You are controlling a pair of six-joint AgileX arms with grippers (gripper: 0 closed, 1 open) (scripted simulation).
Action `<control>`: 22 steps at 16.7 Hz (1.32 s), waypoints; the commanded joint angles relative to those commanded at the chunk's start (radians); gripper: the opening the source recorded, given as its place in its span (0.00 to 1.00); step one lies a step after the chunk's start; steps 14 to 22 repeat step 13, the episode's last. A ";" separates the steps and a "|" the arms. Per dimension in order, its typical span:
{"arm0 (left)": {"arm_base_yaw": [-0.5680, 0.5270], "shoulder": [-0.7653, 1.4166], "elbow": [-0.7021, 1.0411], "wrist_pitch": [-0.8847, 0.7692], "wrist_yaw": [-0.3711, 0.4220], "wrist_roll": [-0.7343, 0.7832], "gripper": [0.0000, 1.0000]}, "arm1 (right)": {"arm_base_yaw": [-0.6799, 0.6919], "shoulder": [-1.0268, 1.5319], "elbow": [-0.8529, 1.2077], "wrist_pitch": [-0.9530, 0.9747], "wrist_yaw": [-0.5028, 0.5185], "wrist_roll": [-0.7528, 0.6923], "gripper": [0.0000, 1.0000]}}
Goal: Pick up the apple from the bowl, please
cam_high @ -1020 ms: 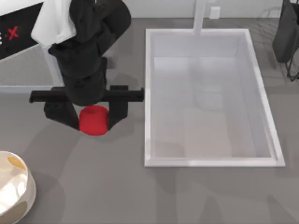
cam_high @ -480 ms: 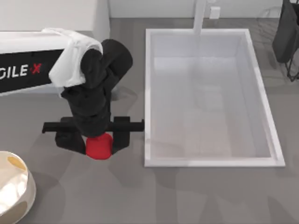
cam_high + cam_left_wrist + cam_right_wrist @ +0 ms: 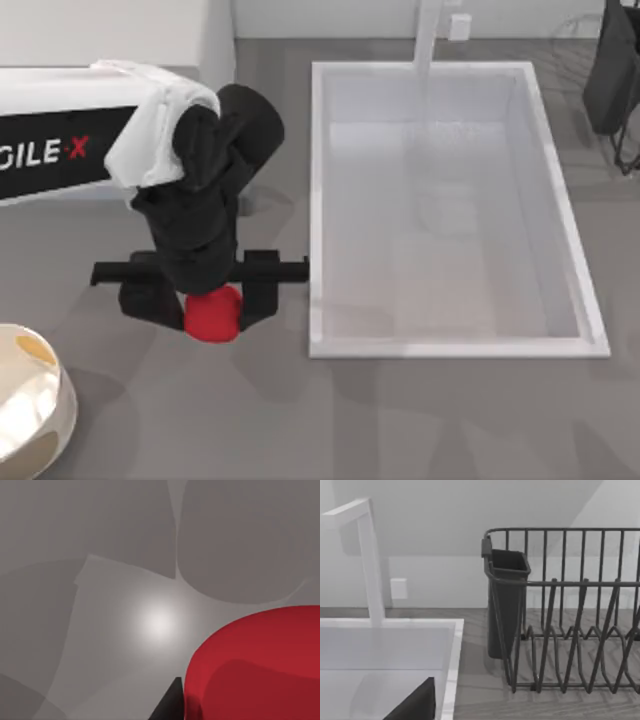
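Top view: our left gripper (image 3: 211, 312) is clamped on the small red apple (image 3: 211, 315), clear of the glossy cream bowl (image 3: 35, 415), so we judge it picked.

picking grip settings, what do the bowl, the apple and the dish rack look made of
The bowl looks like glazed ceramic: glossy cream with bright reflections. The apple, in the left claw, is plain matte red, possibly plastic. The dish rack looks like dark coated wire: thin bars.
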 joint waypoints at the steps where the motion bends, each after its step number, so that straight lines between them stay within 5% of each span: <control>1: 0.000 0.000 0.000 0.000 0.000 0.000 0.53 | 0.000 0.000 0.000 0.000 0.000 0.000 1.00; 7: 0.000 0.000 0.000 0.000 0.000 0.000 0.98 | 0.000 0.000 0.000 0.000 0.000 0.000 1.00; 22: 0.000 0.000 0.000 0.000 0.000 0.000 1.00 | 0.000 0.000 0.000 0.000 0.000 0.000 1.00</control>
